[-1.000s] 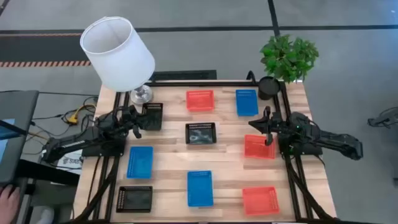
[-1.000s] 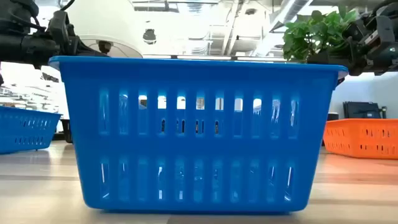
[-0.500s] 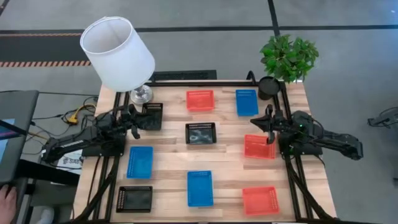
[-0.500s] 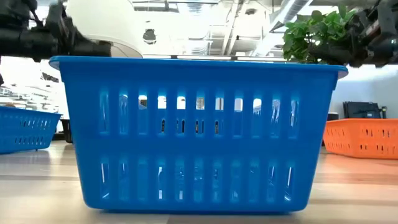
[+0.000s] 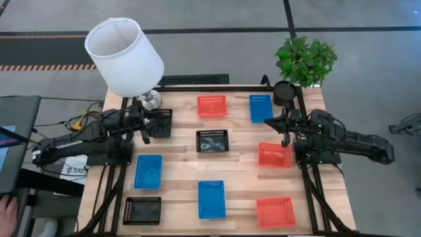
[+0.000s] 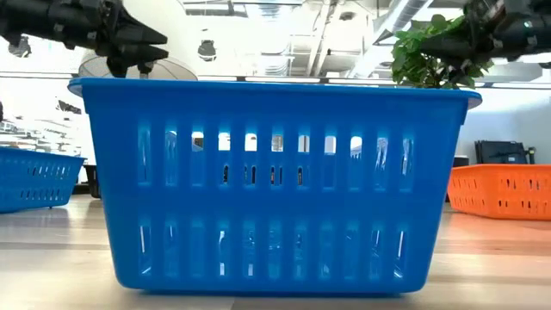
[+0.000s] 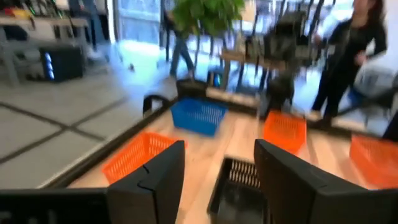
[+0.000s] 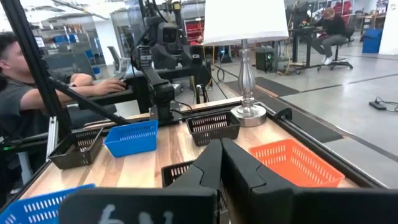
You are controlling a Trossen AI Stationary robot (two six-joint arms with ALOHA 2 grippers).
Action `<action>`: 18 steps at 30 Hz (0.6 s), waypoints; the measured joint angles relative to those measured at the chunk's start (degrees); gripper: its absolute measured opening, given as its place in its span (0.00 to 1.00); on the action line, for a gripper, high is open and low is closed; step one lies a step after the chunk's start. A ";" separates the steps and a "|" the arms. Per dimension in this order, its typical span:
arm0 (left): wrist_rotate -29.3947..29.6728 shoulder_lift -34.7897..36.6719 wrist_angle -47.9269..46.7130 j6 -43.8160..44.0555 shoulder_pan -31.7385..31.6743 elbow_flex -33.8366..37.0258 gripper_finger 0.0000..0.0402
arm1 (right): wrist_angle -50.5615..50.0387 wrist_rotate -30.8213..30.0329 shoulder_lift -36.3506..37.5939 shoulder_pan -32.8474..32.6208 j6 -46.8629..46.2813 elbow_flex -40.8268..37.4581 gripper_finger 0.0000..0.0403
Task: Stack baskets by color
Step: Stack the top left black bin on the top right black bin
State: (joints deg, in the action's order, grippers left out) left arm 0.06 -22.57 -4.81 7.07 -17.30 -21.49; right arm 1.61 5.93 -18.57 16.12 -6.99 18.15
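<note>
Seen from above, nine baskets lie spread singly across the wooden table (image 5: 177,172), none stacked. In the upper row sit a black basket (image 5: 160,123) at left, a red-orange basket (image 5: 212,106) in the middle and a blue basket (image 5: 261,108) at right. The centre holds another black basket (image 5: 212,141), with a red-orange one (image 5: 274,155) to its right and a blue one (image 5: 148,171) at lower left. Along the bottom are a black (image 5: 142,210), a blue (image 5: 211,199) and a red-orange basket (image 5: 275,212). The left gripper (image 5: 143,126) hangs at the left edge of the upper-left black basket, its fingers (image 7: 155,180) parted with nothing between them. The right gripper (image 5: 284,128) hangs at the lower right corner of the upper-right blue basket, fingers pressed together and empty. A white lamp (image 5: 125,56) and a potted plant (image 5: 304,60) stand at the table's top corners.
</note>
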 joint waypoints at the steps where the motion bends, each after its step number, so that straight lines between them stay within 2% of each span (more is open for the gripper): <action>1: -0.62 -1.82 -2.35 -0.74 0.00 -1.61 0.46 | 0.20 0.00 -1.82 0.00 0.07 1.33 0.09; 7: -2.47 -11.68 -12.56 -4.80 0.00 -10.33 0.49 | -0.04 1.74 -12.66 -0.06 0.38 9.21 0.18; 13: -3.95 -19.05 -12.66 -4.48 0.00 -15.16 0.50 | -3.00 3.02 -23.76 -3.03 -0.40 16.67 0.34; 18: -10.52 -24.11 -12.14 -5.49 0.08 -17.14 0.50 | -7.08 3.04 -31.76 -6.92 -1.97 22.38 0.48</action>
State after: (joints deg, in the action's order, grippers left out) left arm -10.46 -46.68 -16.95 1.57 -17.22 -38.63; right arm -5.48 8.97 -50.33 9.20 -8.96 40.53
